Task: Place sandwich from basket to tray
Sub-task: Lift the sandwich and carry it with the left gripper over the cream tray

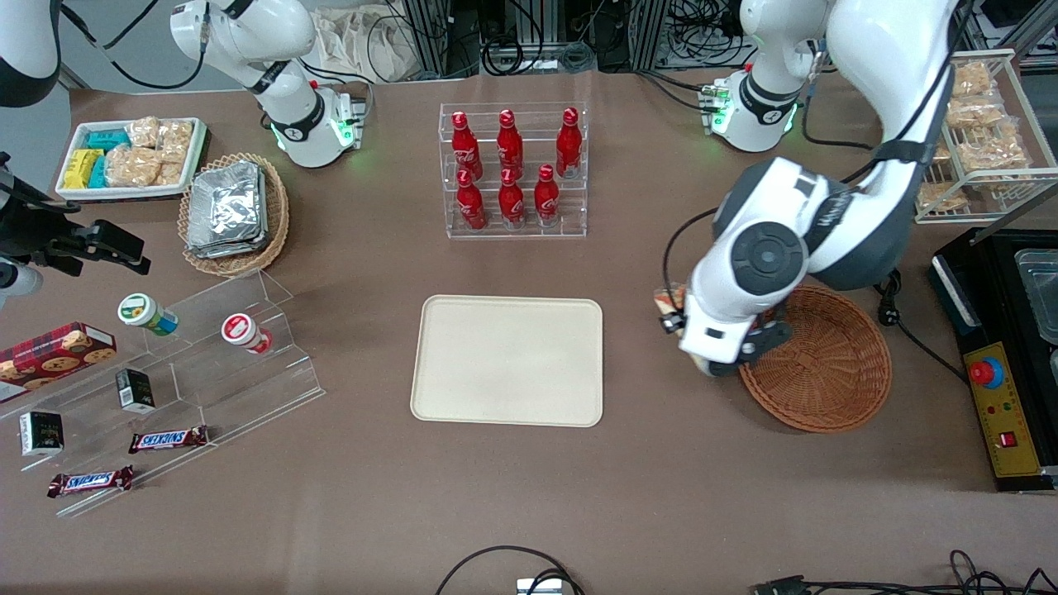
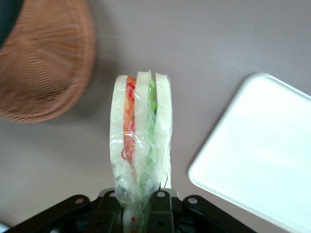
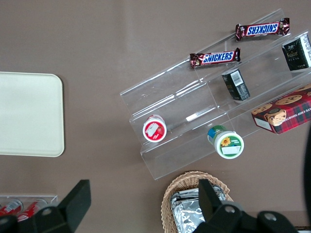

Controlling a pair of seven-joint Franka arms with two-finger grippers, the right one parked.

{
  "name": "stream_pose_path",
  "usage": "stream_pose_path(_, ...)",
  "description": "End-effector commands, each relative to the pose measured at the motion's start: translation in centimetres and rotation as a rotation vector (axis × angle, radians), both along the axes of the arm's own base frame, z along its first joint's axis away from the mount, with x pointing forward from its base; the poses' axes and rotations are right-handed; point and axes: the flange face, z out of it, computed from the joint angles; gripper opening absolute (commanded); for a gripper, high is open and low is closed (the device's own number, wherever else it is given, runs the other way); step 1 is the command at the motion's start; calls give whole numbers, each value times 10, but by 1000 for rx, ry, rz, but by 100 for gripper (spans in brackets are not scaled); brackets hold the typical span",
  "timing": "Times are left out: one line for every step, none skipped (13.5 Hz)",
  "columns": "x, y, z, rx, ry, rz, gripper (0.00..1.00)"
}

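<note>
Brown table (image 1: 529, 512) | gripper (image 2: 141, 204) pinches wrapped sandwich (image 2: 141, 141), right-centre of front frame beside basket (image 1: 826, 364) | step: carrying; next: lower onto tray (image 1: 508, 359)

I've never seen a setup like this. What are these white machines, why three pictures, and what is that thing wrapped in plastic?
The white machines are two robot arms bolted to a brown table. One picture looks down on the whole table from the front; the other two come from small cameras on each arm's wrist. Only one arm is working. Its hand is closed on a plastic-wrapped sandwich, holding it above bare table between the reddish-brown wicker basket, which now looks empty, and the cream tray, where it is meant to go. Around them sit a rack of red bottles, Snickers bars on clear steps, and a lighter basket of foil packets.
</note>
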Motion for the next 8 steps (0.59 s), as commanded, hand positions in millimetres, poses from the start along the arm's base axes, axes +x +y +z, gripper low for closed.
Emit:
stream_pose_path(4,-43,-37,-101,-14,-123,0)
stream_pose_path(-2,-64,-49,-123,-26,-164,0)
stream_pose_path(-9,-84,-68,-141,-34,-211,0)
stream_pose_path(-16,-101,-89,-136,-43,-260,0)
stream_pose_path(-25,-117,-108,-114,-53,-311,0)
stream_pose_path(-34,-128,-128,-82,-55,-366,0)
stream_pose_path(-40,-134,-150,-48,-57,-415,0)
stream_pose_path(-44,-140,-163,-28,-71,-452,0)
